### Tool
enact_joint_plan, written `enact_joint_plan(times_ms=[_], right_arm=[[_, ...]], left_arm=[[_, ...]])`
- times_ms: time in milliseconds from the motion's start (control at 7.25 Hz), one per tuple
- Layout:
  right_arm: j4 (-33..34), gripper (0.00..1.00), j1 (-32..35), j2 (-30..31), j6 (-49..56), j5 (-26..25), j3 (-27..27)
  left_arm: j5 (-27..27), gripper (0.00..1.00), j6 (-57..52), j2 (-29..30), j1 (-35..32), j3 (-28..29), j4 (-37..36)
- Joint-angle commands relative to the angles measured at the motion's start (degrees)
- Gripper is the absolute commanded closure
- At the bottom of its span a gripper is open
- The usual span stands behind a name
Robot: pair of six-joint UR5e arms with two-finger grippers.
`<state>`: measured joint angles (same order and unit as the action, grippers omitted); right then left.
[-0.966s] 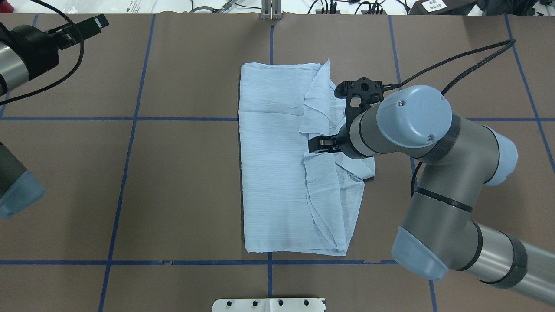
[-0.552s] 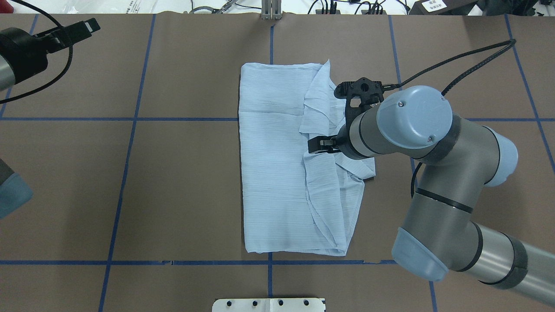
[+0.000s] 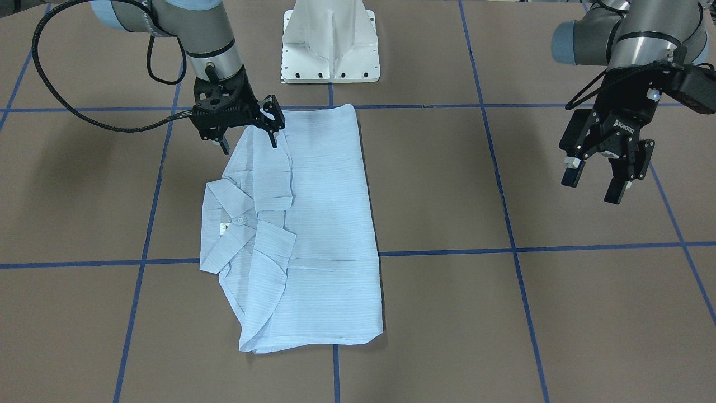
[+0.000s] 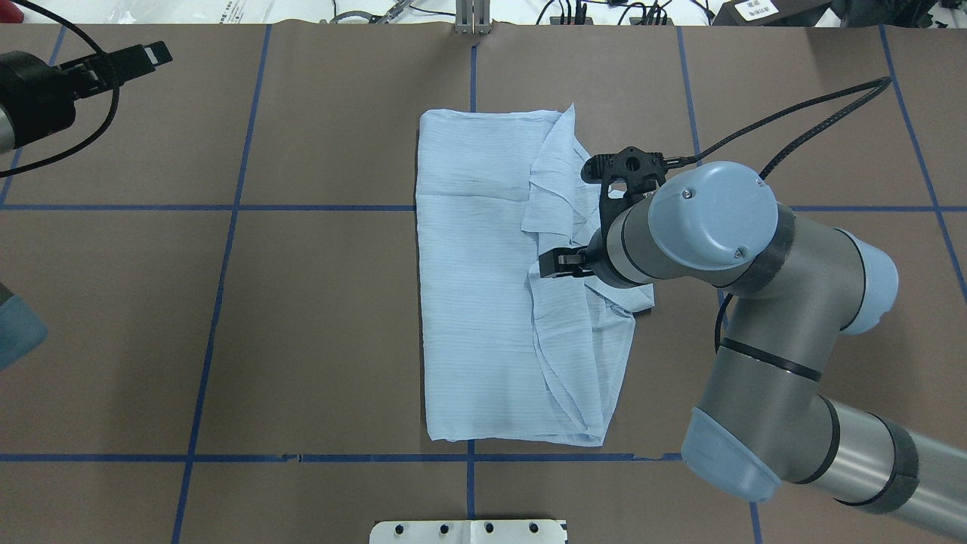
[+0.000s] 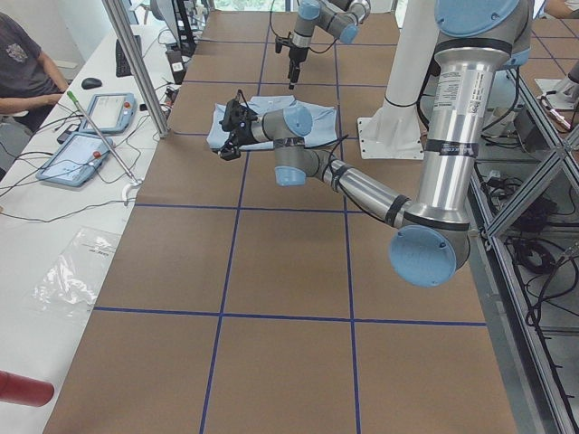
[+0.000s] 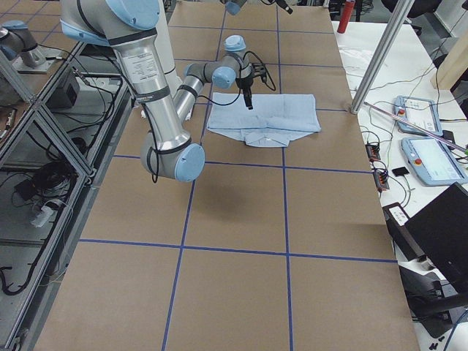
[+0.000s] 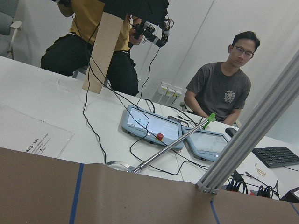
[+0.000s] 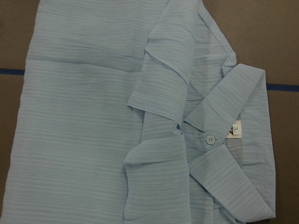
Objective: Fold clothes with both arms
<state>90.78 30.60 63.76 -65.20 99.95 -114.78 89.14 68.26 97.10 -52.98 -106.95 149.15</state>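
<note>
The light blue striped shirt [image 3: 324, 224] [image 4: 476, 302] lies folded into a long rectangle mid-table, sleeves tucked in. Its collar [image 3: 229, 224], button and neck label [image 8: 236, 128] sit on the robot's right edge of the fold. My right gripper [image 3: 249, 144] hangs open just above the shirt, over its collar side, holding nothing. The right wrist view looks straight down on the collar with no fingers in it. My left gripper [image 3: 593, 187] is open and empty in the air, far off the shirt toward the table's left side [image 4: 143, 57].
Blue tape lines [image 4: 227, 208] grid the brown table cover. The white pedestal base [image 3: 331, 45] stands at the robot's edge. An aluminium post [image 4: 472, 15] rises at the far edge, with seated people [image 7: 224, 88] and control tablets [image 7: 149, 123] beyond it.
The left arm has drawn back further toward the left edge of the overhead view. The right arm has shifted a little toward the robot's side. The shirt has not moved.
</note>
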Motion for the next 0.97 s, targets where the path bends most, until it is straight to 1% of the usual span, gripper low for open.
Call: enact_joint_plan(times_ms=[0,138,414,552,690,828], right_arm=[[0.89,0.00,-3.76,0.23,-0.10,-1.24,0.43],[1.06,0.00,-6.14,0.58,-0.10,-3.77,1.05],[1.67,0.00,-10.89,1.19,-0.54,-7.64,2.19],[3.51,0.00,-11.69,1.54,-0.54,-7.92,2.28],[4.22,0.00,-12.22,1.55,-0.28,-7.93,2.28],[4.32,0.00,-13.18,1.55,-0.36,-7.93,2.28]], left_arm=[[1.82,0.00,0.03,0.11,0.51,0.87,-2.62],[3.04,0.00,0.04,-0.50,0.60,0.17,-4.82],[7.60,0.00,0.12,-1.48,2.43,0.60,-5.01],[7.54,0.00,0.21,-1.56,5.14,0.86,-4.93],[7.62,0.00,0.56,-1.65,6.82,2.78,-4.14],[8.93,0.00,4.39,-1.56,8.15,3.58,-4.22]])
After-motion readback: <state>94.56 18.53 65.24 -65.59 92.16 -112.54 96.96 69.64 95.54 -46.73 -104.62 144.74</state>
